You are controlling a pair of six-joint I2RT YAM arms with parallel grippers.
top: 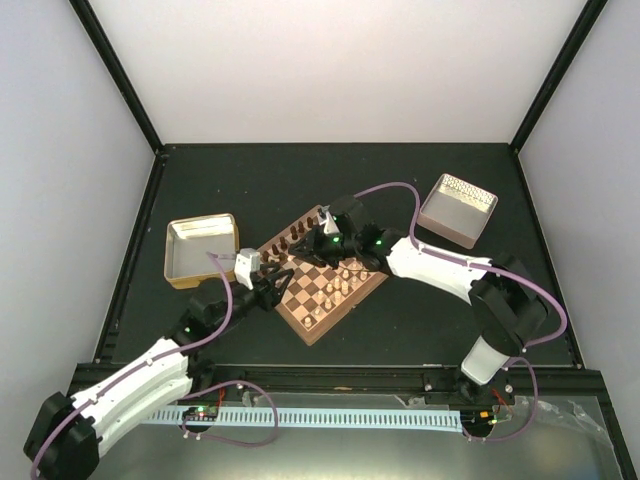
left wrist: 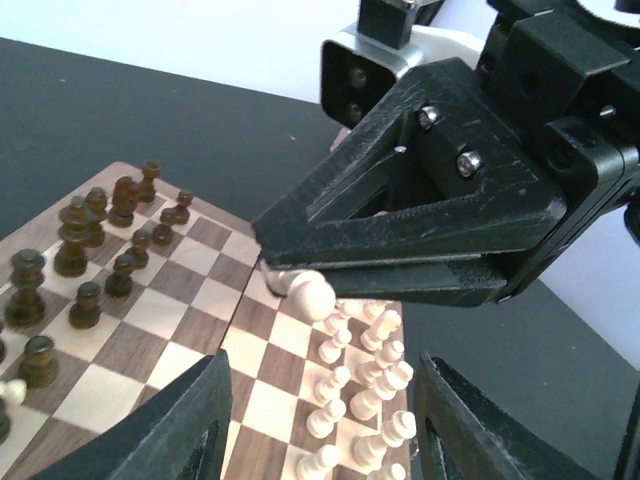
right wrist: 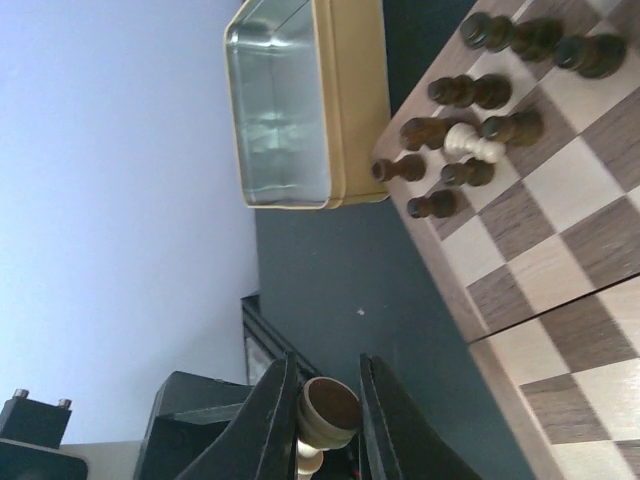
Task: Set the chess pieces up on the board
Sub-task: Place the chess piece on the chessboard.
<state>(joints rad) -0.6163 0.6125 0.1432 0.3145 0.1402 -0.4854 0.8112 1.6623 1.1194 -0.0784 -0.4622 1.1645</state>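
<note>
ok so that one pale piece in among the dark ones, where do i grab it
Take the pale piece by its head and neck, coming straight down from above. It lies on its side with dark pieces crowded close around it, so a side approach would likely knock them.

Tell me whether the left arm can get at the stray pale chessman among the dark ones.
Probably yes: the left pincer is open, empty, at that side of the board; the right pincer holds a pale piece over the middle. Dark chessmen crowd the stray chessman closely, though.
</note>
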